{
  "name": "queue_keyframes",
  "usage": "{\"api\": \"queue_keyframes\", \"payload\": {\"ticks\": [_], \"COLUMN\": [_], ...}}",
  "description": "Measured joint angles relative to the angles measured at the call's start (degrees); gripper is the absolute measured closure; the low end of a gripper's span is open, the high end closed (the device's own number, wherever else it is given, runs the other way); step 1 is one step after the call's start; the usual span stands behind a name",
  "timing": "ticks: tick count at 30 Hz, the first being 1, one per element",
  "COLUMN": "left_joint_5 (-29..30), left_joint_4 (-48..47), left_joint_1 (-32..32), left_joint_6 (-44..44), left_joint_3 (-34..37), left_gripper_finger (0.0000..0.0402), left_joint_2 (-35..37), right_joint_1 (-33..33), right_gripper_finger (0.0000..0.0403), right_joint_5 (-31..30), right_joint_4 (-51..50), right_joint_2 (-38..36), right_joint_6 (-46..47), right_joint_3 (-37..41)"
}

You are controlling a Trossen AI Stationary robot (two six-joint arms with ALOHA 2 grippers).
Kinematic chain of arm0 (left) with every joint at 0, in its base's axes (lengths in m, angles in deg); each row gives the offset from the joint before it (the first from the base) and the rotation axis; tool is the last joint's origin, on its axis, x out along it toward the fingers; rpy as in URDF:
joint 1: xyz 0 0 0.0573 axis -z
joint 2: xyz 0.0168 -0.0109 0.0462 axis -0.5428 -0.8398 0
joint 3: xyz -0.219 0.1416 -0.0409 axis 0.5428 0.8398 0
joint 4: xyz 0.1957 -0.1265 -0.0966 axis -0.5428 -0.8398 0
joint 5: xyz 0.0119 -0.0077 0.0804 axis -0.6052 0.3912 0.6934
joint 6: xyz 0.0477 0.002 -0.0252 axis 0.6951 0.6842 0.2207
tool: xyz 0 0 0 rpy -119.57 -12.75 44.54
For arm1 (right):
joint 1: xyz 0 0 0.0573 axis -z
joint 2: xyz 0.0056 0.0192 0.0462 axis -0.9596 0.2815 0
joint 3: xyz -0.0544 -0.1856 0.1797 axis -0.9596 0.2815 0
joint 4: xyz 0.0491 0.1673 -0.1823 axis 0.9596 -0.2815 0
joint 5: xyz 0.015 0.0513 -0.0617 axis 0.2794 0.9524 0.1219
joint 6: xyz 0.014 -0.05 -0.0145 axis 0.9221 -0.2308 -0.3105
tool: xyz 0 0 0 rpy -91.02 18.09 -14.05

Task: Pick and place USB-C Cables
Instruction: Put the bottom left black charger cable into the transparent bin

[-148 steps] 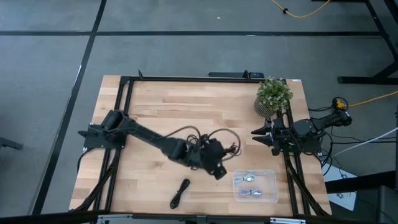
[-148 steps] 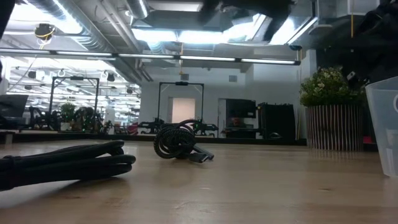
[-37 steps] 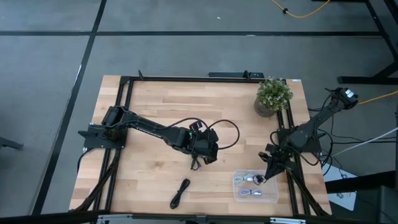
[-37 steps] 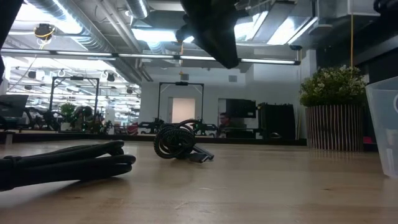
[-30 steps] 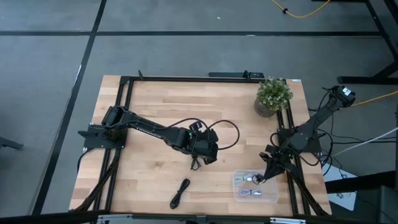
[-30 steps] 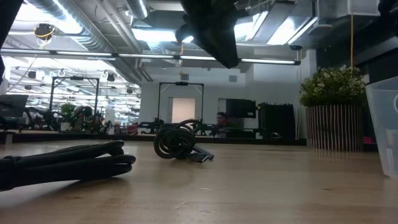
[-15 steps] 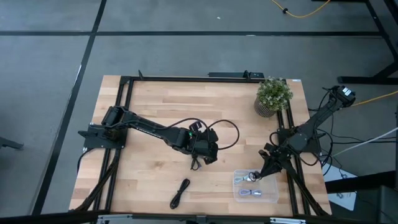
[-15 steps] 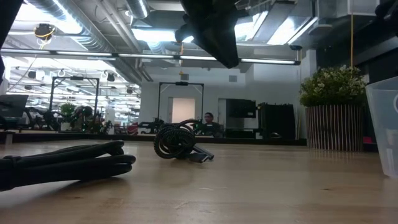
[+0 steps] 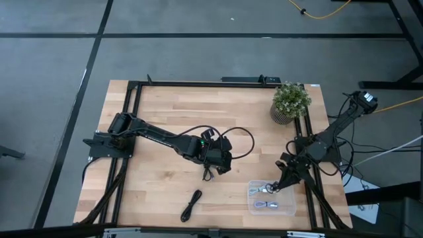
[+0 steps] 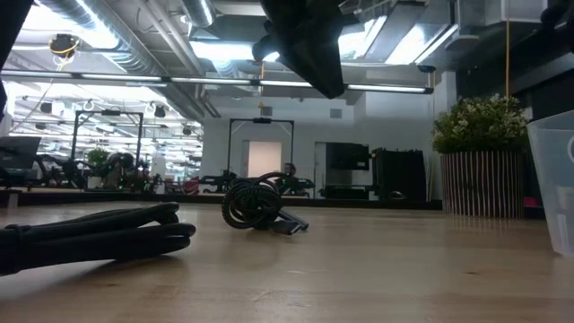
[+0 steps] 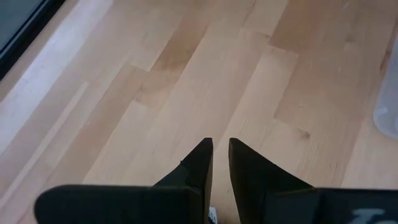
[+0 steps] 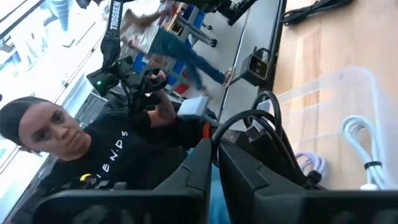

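A clear tray [image 9: 291,190] at the near right holds pale cables [image 9: 266,205], also in the right wrist view [image 12: 359,142]. My right gripper [image 9: 269,189] hangs over the tray, shut on a black USB-C cable [image 12: 268,127]. A black cable bundle [image 9: 192,205] lies near the front edge [image 10: 90,235]. A coiled black cable [image 10: 256,205] rests on the wood farther back. My left gripper [image 9: 210,169] hangs above the table's middle, part open and empty, over bare wood [image 11: 221,149]. My right gripper has a loop of the black cable [image 12: 219,138] at its fingertips. The fingers [image 12: 198,163] are nearly together. The loop arches out past the tips, clear of the table, above the tray [image 12: 348,87]. The exact place of contact is hidden by the fingers.
A potted plant [image 9: 289,100] stands at the far right, beyond the right arm's base. The tray's wall shows at the right in the low view [image 10: 552,179]. A person in a dark shirt [image 12: 93,162] is beyond the table in the right wrist view.
My right gripper has gone toward the table's near edge above the tray, and shut. My left arm has shifted and come lower, its gripper opening a little; the cables on the wood have kept still.
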Motion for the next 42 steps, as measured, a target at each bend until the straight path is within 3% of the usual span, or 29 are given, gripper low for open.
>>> {"api": "queue_keyframes", "payload": {"ticks": [9, 13, 32, 37, 42], "left_joint_5": [0.1, 0.0, -0.6, -0.6, -0.6], "left_joint_4": [0.0, 0.1, 1.4, 1.4, 1.4], "left_joint_1": [0.0, 0.0, 0.0, 0.0, 0.0], "left_joint_6": [-4.1, -4.5, -4.0, -4.0, -4.0], "left_joint_3": [0.0, 0.0, 0.0, 0.0, 0.0], "left_gripper_finger": [0.0357, 0.0357, 0.0357, 0.0357, 0.0357], "left_joint_2": [0.0, 0.0, -0.1, -0.1, -0.1], "right_joint_1": [-0.2, -0.1, -0.2, -0.1, -0.2], "right_gripper_finger": [0.0367, 0.0365, 0.0366, 0.0366, 0.0365], "right_joint_5": [3.6, 0.2, -1.0, -6.4, -5.8], "right_joint_4": [-0.7, -0.9, -1.0, -1.8, 0.4], "right_joint_2": [0.3, 0.9, 1.0, 1.0, 1.0], "right_joint_6": [2.8, 3.3, 1.2, 0.9, -1.6], "right_joint_3": [0.0, 0.0, 0.0, 0.0, 0.0]}}
